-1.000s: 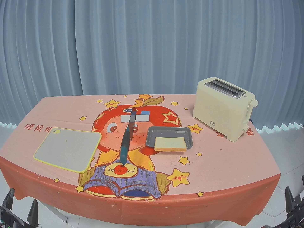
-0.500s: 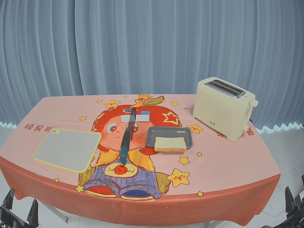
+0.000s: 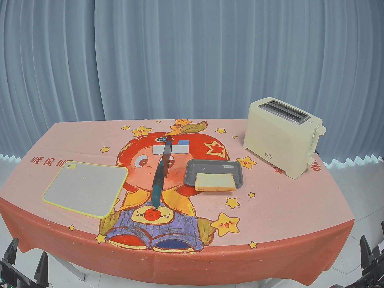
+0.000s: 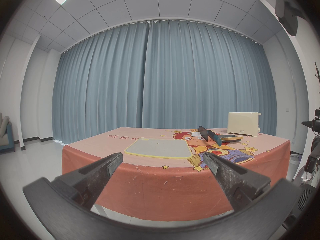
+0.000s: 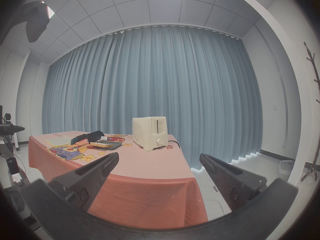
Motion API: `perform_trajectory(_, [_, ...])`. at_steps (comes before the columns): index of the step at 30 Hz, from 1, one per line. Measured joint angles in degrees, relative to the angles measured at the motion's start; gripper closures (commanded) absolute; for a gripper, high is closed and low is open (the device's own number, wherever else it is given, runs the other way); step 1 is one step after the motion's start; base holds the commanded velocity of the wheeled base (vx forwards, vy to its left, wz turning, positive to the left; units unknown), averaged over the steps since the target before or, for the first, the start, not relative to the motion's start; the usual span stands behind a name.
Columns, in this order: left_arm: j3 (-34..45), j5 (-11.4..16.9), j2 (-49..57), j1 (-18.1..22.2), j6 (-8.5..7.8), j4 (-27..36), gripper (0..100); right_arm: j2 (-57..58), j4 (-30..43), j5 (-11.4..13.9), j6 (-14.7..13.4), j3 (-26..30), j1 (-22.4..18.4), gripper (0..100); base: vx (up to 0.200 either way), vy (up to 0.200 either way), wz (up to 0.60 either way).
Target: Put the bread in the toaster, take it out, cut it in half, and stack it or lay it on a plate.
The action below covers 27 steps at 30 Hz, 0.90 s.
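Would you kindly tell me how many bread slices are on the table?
1: a bread slice lies at the near edge of the grey tray, between the knife and the toaster, whose slots could hide more.

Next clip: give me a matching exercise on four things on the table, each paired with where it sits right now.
Things:
1. bread
2. toaster
3. knife
4. cutting board

Places:
A. farthest to the robot's left
B. lying on the grey tray
C. farthest to the robot's right
D. between board and tray, teal handle toward the robot

Pairs: 1-B, 2-C, 3-D, 4-A
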<state>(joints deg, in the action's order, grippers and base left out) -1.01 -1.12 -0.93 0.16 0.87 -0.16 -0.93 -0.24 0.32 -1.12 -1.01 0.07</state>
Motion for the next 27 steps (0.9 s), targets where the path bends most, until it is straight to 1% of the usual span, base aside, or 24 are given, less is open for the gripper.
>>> perform_trajectory(10, [0.00,0.00,0.00,0.00,0.00,0.00,0,0.00,-0.33,-0.69,-0.02,0.00,0.00,0,0.000,0.000,0.00])
perform_trajectory(12, [0.00,0.01,0.00,0.00,0.00,0.00,0,0.00,-2.24,-0.78,-0.02,0.00,0.00,0,0.000,0.000,0.00])
perform_trajectory(15, [0.00,0.01,0.00,0.00,0.00,0.00,0,0.00,-7.94,-0.76,-0.05,0.00,-0.02,0,0.000,0.000,0.00])
perform_trajectory(18, [0.00,0.00,0.00,0.00,0.00,0.00,0,0.00,-10.07,-0.72,-0.02,-0.02,-0.02,0,0.000,0.000,0.00])
perform_trajectory(23, [0.00,0.00,0.00,0.00,0.00,0.00,0,0.00,-7.74,-0.67,0.77,-0.02,0.00,0,0.000,0.000,0.00])
perform_trajectory(27, [0.00,0.00,0.00,0.00,0.00,0.00,0,0.00,-7.47,-0.39,1.69,0.00,0.02,0,0.000,0.000,0.00])
